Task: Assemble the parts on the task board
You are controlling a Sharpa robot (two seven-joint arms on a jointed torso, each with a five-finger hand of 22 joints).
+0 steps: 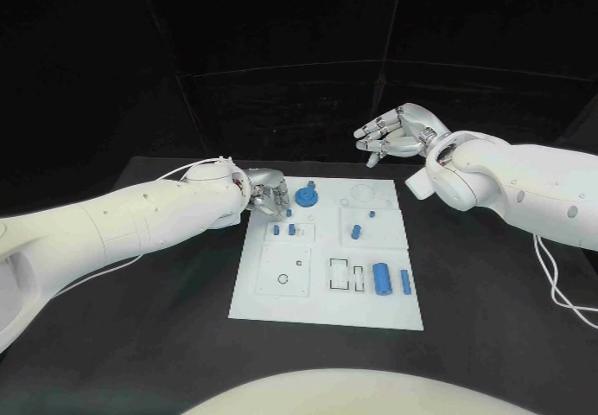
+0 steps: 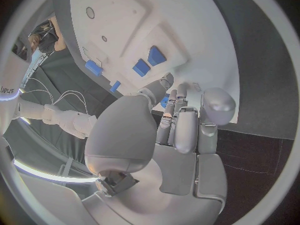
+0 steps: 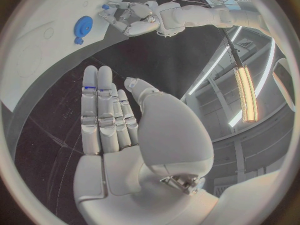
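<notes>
In the head view, the white task board (image 1: 327,290) is seen on the black table (image 1: 499,294), lying lengthwise from twelve to six o'clock. The left hand (image 1: 265,196) is held over the board's corner at about ten o'clock, its fingers curled downward; whether anything is pinched there cannot be told. Just beside it, toward three o'clock, a round blue gear (image 1: 308,199) lies on the board. A small blue peg (image 1: 355,231) is seen near the board's middle, and a blue cylinder (image 1: 383,280) with a thinner blue bar (image 1: 405,282) beside it lies toward five o'clock. The right hand (image 1: 395,131) is raised clear of the board, beyond its one o'clock corner, fingers loosely bent and apart, with nothing held.

In the left wrist view, the left hand (image 2: 181,130) is shown with its fingers bent toward the task board (image 2: 187,30), where blue blocks (image 2: 149,61) stand. A small blue piece (image 2: 165,101) is glimpsed at the fingertips, but a grip on it cannot be confirmed.

In the right wrist view, the right hand (image 3: 112,120) is shown flat and empty, fingers extended. The gear (image 3: 82,28) and the left hand (image 3: 128,17) are seen on the board (image 3: 37,50).
</notes>
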